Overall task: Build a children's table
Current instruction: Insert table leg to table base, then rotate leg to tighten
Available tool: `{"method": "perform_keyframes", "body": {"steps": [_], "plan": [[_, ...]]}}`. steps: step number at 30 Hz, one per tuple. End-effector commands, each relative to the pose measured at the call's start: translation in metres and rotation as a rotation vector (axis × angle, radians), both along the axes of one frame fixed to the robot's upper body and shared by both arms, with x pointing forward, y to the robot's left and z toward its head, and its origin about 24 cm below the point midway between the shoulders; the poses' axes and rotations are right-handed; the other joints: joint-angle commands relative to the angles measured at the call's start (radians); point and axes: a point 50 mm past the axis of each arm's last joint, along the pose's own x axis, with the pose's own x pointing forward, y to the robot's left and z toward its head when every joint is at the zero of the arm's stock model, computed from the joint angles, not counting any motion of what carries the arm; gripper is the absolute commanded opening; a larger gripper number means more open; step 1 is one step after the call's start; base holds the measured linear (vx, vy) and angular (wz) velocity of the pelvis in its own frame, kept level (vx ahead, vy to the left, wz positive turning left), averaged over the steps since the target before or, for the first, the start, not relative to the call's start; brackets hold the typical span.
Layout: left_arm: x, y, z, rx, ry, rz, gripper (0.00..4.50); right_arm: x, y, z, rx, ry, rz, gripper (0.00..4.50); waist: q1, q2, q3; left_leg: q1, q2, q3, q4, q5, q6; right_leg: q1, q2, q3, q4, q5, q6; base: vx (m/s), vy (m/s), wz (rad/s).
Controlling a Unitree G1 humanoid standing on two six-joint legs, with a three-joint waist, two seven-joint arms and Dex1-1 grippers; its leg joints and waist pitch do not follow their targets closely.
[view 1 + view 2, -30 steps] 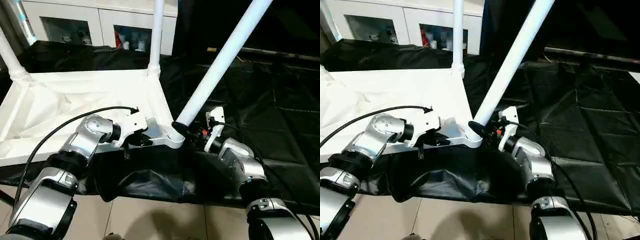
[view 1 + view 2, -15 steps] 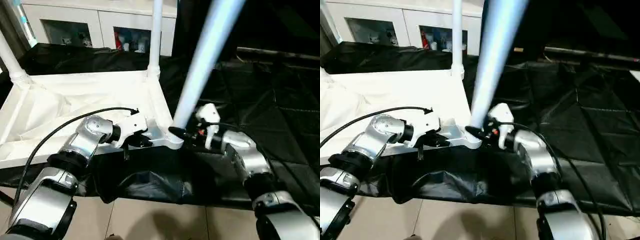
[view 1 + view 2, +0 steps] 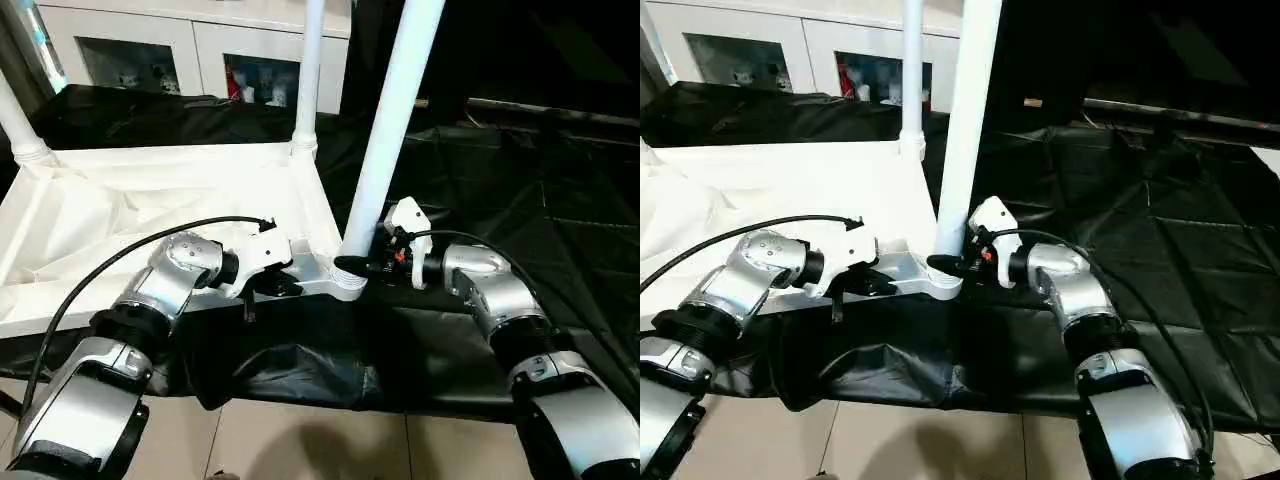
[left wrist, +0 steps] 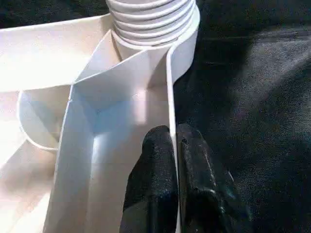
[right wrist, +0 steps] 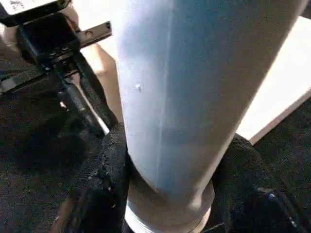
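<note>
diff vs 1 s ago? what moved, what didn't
The right gripper swung the leg it holds from a strong rightward lean to nearly upright over the near corner socket; its wrist turned with it. The left gripper stays shut on the tabletop rim beside that socket. The two far legs and the tabletop did not move.

black cloth is lying spread out and wrinkly over the work area | white cabinet is standing at the back with glass doors | small colorful things are sitting behind the glass | pale floor tiles are showing in front
</note>
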Motion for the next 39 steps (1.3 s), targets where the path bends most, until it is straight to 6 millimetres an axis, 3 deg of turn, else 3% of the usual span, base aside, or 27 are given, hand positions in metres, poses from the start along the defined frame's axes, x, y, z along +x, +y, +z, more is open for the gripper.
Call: {"method": "perform_keyframes", "body": {"steps": [1,2,3,10,11,12,13,14,17,18,21,23,27,28,31,32,35,39], "plan": [[-0.009,-0.008,-0.004,0.037,0.043,-0.128,0.0,-0.025,-0.008,-0.047,-0.128,0.214,0.053,1.94,0.005,0.008,-0.044,-0.002,0.015,0.005,-0.062,-0.166,0.04,0.054,-0.063,0.053,-0.068,-0.105,-0.214,0.0,0.0,0.0],[-0.01,-0.008,-0.004,0.04,0.05,-0.143,0.0,-0.025,-0.009,-0.047,-0.131,0.216,0.055,1.94,0.006,0.008,-0.044,-0.003,0.014,0.006,-0.062,-0.164,0.042,0.055,-0.064,0.052,-0.068,-0.101,-0.218,0.0,0.0,0.0],[-0.01,-0.01,-0.003,0.043,0.057,-0.157,0.0,-0.024,-0.01,-0.047,-0.132,0.214,0.045,1.94,0.006,0.016,-0.045,-0.001,0.016,0.006,-0.062,-0.166,0.039,0.053,-0.065,0.053,-0.068,-0.095,-0.222,0.0,0.0,0.0],[0.001,-0.015,0.002,0.027,0.022,-0.079,0.0,-0.016,-0.009,-0.044,-0.118,0.178,-0.05,1.94,0.002,0.016,-0.04,0.004,0.014,0.006,-0.066,-0.223,0.018,0.049,-0.064,0.054,-0.079,-0.172,-0.212,0.0,0.0,0.0],[0.005,-0.017,0.005,0.019,0.012,-0.062,0.0,-0.013,-0.01,-0.044,-0.125,0.158,-0.11,1.94,0.003,0.024,-0.039,0.006,0.014,0.005,-0.067,-0.233,0.012,0.048,-0.065,0.054,-0.08,-0.189,-0.209,0.0,0.0,0.0],[0.006,-0.018,0.007,0.014,0.01,-0.048,0.0,-0.011,-0.01,-0.045,-0.126,0.153,-0.144,1.94,-0.002,0.02,-0.033,0.007,0.012,0.003,-0.071,-0.278,0.002,0.045,-0.065,0.054,-0.092,-0.279,-0.187,0.0,0.0,0.0],[0.007,-0.018,0.007,0.012,0.009,-0.043,0.0,-0.011,-0.01,-0.045,-0.126,0.152,-0.157,1.94,-0.002,0.02,-0.033,0.007,0.012,0.003,-0.071,-0.278,0.002,0.045,-0.065,0.054,-0.092,-0.279,-0.187,0.0,0.0,0.0],[0.012,-0.02,0.011,0.007,0.001,-0.007,0.0,-0.009,-0.009,-0.049,-0.13,0.151,-0.235,1.94,-0.004,0.021,-0.029,0.01,0.011,-0.003,-0.073,-0.32,-0.006,0.043,-0.069,0.052,-0.102,-0.388,-0.158,0.0,0.0,0.0],[0.018,-0.022,0.016,0.004,-0.007,0.043,0.0,-0.007,-0.005,-0.054,-0.13,0.166,-0.35,1.94,-0.012,0.022,-0.028,0.017,0.008,-0.007,-0.075,-0.35,-0.018,0.036,-0.068,0.053,-0.11,-0.454,-0.134,0.0,0.0,0.0],[0.02,-0.023,0.017,0.001,-0.009,0.055,0.0,-0.007,-0.002,-0.056,-0.126,0.171,-0.383,1.94,-0.017,0.022,-0.029,0.012,0.008,-0.011,-0.077,-0.351,-0.019,0.04,-0.068,0.05,-0.11,-0.466,-0.125,0.0,0.0,0.0],[0.025,-0.03,0.021,-0.014,-0.006,0.094,0.0,-0.003,0.012,-0.06,-0.105,0.208,-0.55,1.94,-0.024,0.028,-0.03,0.012,0.007,-0.013,-0.08,-0.348,-0.023,0.038,-0.068,0.048,-0.112,-0.457,-0.123,0.0,0.0,0.0],[0.027,-0.033,0.022,-0.012,-0.005,0.113,0.0,0.0,0.018,-0.061,-0.103,0.223,-0.629,1.94,-0.029,0.029,-0.029,0.005,0.008,-0.016,-0.084,-0.349,-0.027,0.041,-0.066,0.045,-0.111,-0.445,-0.124,0.0,0.0,0.0],[0.037,-0.044,0.019,0.03,-0.037,0.256,0.0,0.006,0.043,-0.058,-0.112,0.289,-0.904,1.94,-0.037,0.035,-0.031,0.017,0.006,-0.014,-0.082,-0.362,-0.049,0.031,-0.065,0.049,-0.11,-0.413,-0.138,0.0,0.0,0.0],[0.038,-0.047,0.018,0.039,-0.046,0.284,0.0,0.007,0.049,-0.057,-0.101,0.303,-0.937,1.94,-0.035,0.03,-0.035,0.019,0.005,-0.01,-0.079,-0.346,-0.047,0.03,-0.064,0.052,-0.106,-0.355,-0.152,0.0,0.0,0.0],[0.041,-0.052,0.016,0.058,-0.068,0.328,0.0,0.008,0.06,-0.053,-0.107,0.304,-0.986,1.94,-0.032,0.025,-0.033,0.014,0.003,-0.006,-0.08,-0.339,-0.033,0.033,-0.06,0.051,-0.105,-0.32,-0.156,0.0,0.0,0.0],[0.041,-0.054,0.015,0.056,-0.069,0.345,0.0,0.009,0.063,-0.051,-0.119,0.292,-0.994,1.94,-0.03,0.027,-0.034,0.018,0.004,-0.004,-0.078,-0.337,-0.031,0.029,-0.061,0.053,-0.104,-0.307,-0.159,0.0,0.0,0.0],[0.042,-0.055,0.015,0.055,-0.07,0.354,0.0,0.009,0.067,-0.049,-0.134,0.28,-1.0,1.94,-0.022,0.025,-0.035,0.012,0.003,-0.002,-0.08,-0.31,-0.022,0.036,-0.061,0.054,-0.1,-0.269,-0.157,0.0,0.0,0.0],[0.042,-0.056,0.014,0.054,-0.068,0.362,0.0,0.009,0.07,-0.049,-0.14,0.285,-1.004,1.94,-0.018,0.025,-0.035,0.013,0.003,-0.001,-0.081,-0.304,-0.024,0.036,-0.061,0.055,-0.1,-0.264,-0.15,0.0,0.0,0.0]]}}
